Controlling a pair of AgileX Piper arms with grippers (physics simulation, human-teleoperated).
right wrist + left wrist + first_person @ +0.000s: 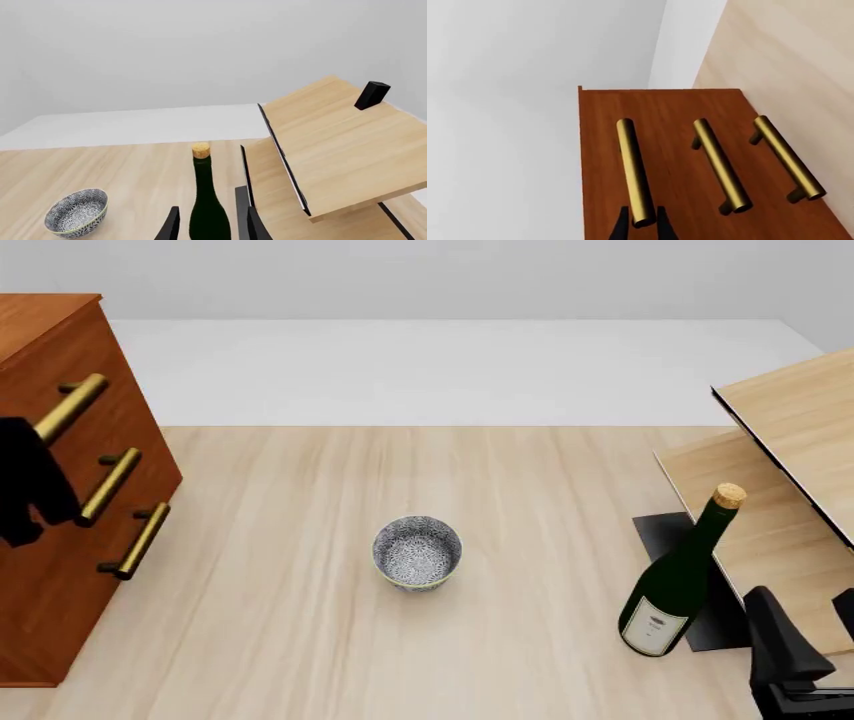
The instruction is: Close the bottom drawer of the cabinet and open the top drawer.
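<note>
The reddish-brown cabinet stands at the table's left, and all three drawer fronts look flush. The top drawer has its brass handle nearest the cabinet's top edge. The bottom drawer has its handle lowest, and this handle also shows in the left wrist view. My left gripper sits at the near end of the top handle, with a finger tight against each side. It shows as a black shape at the cabinet front. My right gripper is open and empty at the front right.
A patterned bowl sits mid-table. A green wine bottle with a cork stands just ahead of my right gripper. A pale wood shelf unit on a black base fills the right side, with a small black block on top.
</note>
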